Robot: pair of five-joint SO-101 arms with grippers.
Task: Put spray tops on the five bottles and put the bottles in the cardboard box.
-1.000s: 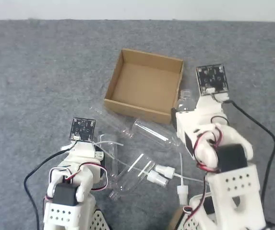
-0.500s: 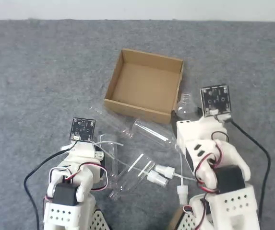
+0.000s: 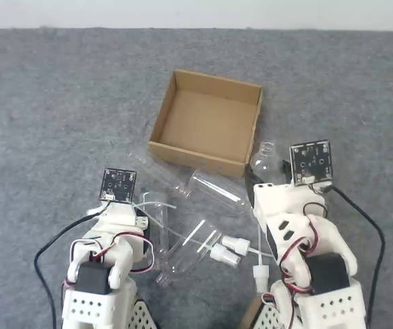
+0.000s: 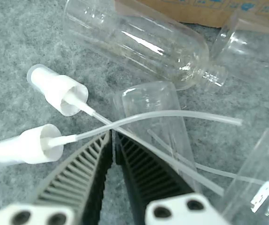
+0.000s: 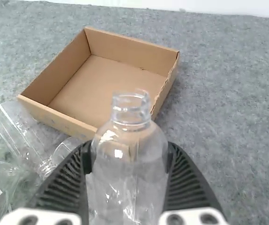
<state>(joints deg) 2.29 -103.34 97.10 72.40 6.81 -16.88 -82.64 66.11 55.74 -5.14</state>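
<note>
Could lose the capless bottle from the right gripper clamped round it beside the box, or snag spray-top tubes at the closed left gripper.

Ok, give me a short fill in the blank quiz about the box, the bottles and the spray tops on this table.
1. The cardboard box is ____ inside.
2. The bottle in the right gripper has no ____ on its neck.
3. The spray tops lying by the left gripper are ____ in colour.
Missing words: empty; spray top; white.
</note>
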